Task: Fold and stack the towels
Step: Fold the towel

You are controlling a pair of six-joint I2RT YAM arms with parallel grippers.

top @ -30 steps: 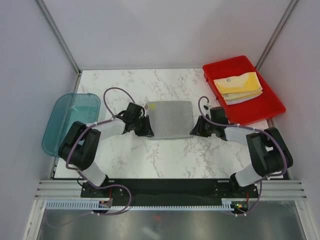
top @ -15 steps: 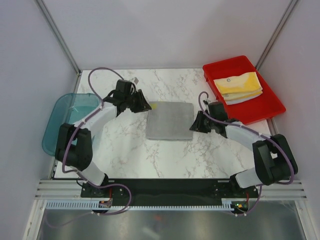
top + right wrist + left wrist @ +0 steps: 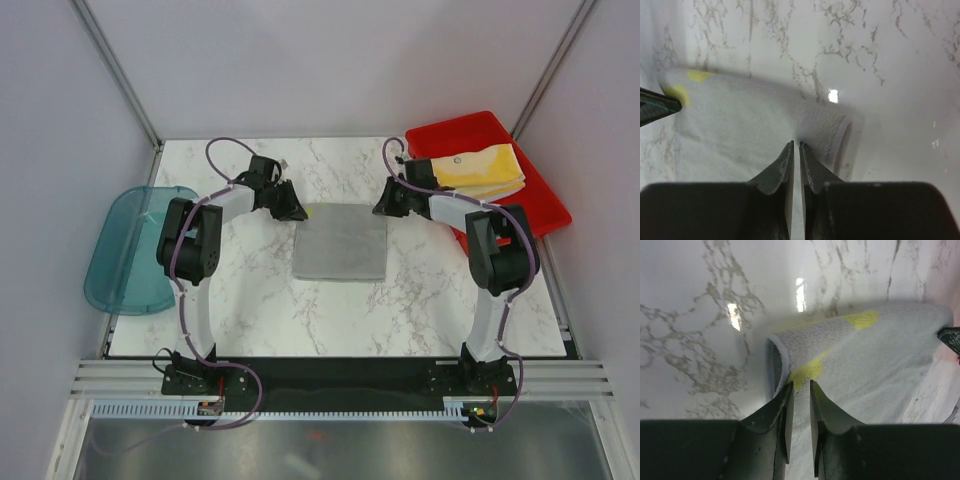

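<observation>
Two far corners of the grey towel point(image 3: 340, 242), flat on the counter point(image 3: 250, 300), meet the left tool point(image 3: 295, 212) and right tool point(image 3: 381, 208) overhead; the left wrist view shows its tool shut over the towel near its curled edge, and the right wrist view shows the same.

near marble point(image 3: 330, 320): open | red tray point(image 3: 543, 213): seemingly crowds right gripper point(image 3: 384, 208)

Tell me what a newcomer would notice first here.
A grey towel lies at the centre of the marble table, the left pincer and right pincer each shut above a far corner. At the far right, a red tray holds folded yellow towels; a teal tub sits at the left edge.
</observation>
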